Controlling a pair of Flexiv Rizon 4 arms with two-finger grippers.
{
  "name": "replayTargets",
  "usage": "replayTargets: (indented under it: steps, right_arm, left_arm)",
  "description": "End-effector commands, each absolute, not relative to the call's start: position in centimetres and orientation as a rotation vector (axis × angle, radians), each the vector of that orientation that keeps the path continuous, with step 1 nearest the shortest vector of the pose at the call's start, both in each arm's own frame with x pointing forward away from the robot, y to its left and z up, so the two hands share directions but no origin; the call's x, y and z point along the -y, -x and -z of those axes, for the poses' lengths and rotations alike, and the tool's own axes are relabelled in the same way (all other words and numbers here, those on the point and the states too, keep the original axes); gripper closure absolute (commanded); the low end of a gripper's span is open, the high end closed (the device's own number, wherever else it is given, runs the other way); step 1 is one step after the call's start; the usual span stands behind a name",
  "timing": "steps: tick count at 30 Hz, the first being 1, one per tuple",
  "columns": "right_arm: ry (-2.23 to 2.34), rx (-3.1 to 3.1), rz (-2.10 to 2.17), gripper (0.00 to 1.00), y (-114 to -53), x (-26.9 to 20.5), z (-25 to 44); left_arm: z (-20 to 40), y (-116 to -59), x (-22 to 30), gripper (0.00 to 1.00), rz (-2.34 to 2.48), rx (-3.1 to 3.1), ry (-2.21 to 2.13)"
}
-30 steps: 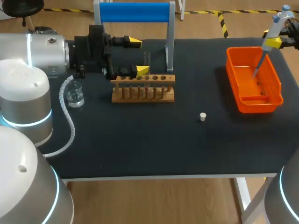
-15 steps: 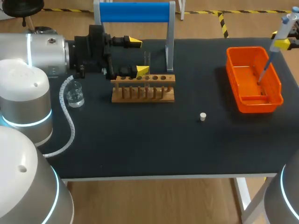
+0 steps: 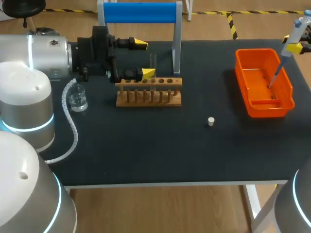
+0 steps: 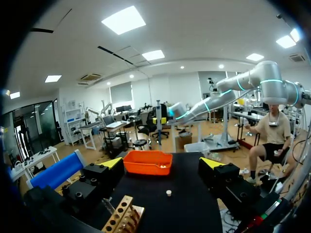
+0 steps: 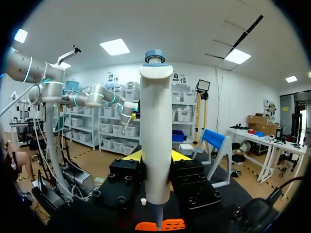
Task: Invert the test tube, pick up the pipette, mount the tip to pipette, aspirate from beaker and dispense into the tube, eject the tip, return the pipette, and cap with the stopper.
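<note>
My right gripper [image 3: 297, 47] is shut on the white pipette [image 3: 287, 44] at the table's far right. The pipette hangs upright, its thin lower end over the orange tray [image 3: 250, 104]. In the right wrist view the pipette [image 5: 156, 141] stands between the yellow fingertips of the gripper [image 5: 156, 156], above the tray [image 5: 170, 224]. My left gripper [image 3: 144, 58] is open beside the clear test tube [image 3: 153, 62], which stands upright in the wooden rack [image 3: 149, 92]. The glass beaker [image 3: 77, 98] sits left of the rack. A small white stopper [image 3: 211, 121] lies mid-table.
A blue-topped stand [image 3: 141, 12] rises behind the rack, close to my left gripper. In the left wrist view the rack [image 4: 121, 221] lies under the open gripper [image 4: 163, 164], with the stopper [image 4: 168, 192] and tray [image 4: 147, 161] ahead. A white cable [image 3: 73, 128] curls near the beaker.
My right gripper has carried the pipette a little to the right over the orange tray. The left arm has not moved.
</note>
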State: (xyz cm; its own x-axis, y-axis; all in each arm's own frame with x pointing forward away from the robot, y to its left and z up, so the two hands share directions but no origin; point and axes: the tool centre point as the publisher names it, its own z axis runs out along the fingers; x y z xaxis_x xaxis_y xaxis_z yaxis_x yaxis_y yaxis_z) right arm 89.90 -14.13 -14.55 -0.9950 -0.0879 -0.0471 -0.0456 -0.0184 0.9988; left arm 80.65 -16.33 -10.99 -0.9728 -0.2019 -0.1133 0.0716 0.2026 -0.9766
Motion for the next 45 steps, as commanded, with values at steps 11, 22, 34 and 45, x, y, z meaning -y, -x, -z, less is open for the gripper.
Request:
replayTargets:
  steps: [11, 22, 34, 45]
  right_arm:
    - [-0.194, 2.153, 2.203, 1.0, -90.48, 14.44, 15.1]
    - [-0.211, 2.121, 2.213, 1.0, -90.57, 14.44, 15.64]
    - [-0.213, 2.121, 2.213, 1.0, -90.56, 14.4, 15.63]
    - [-0.213, 2.121, 2.213, 1.0, -90.56, 14.4, 15.63]
  left_arm:
    - [11.07, -80.63, 16.37, 0.0, 1.854, -2.254, 0.125]
    - [11.07, -80.63, 16.37, 0.0, 1.854, -2.254, 0.125]
    - [11.07, -80.63, 16.37, 0.0, 1.854, -2.254, 0.125]
    - [11.07, -80.63, 16.37, 0.0, 1.854, -2.254, 0.125]
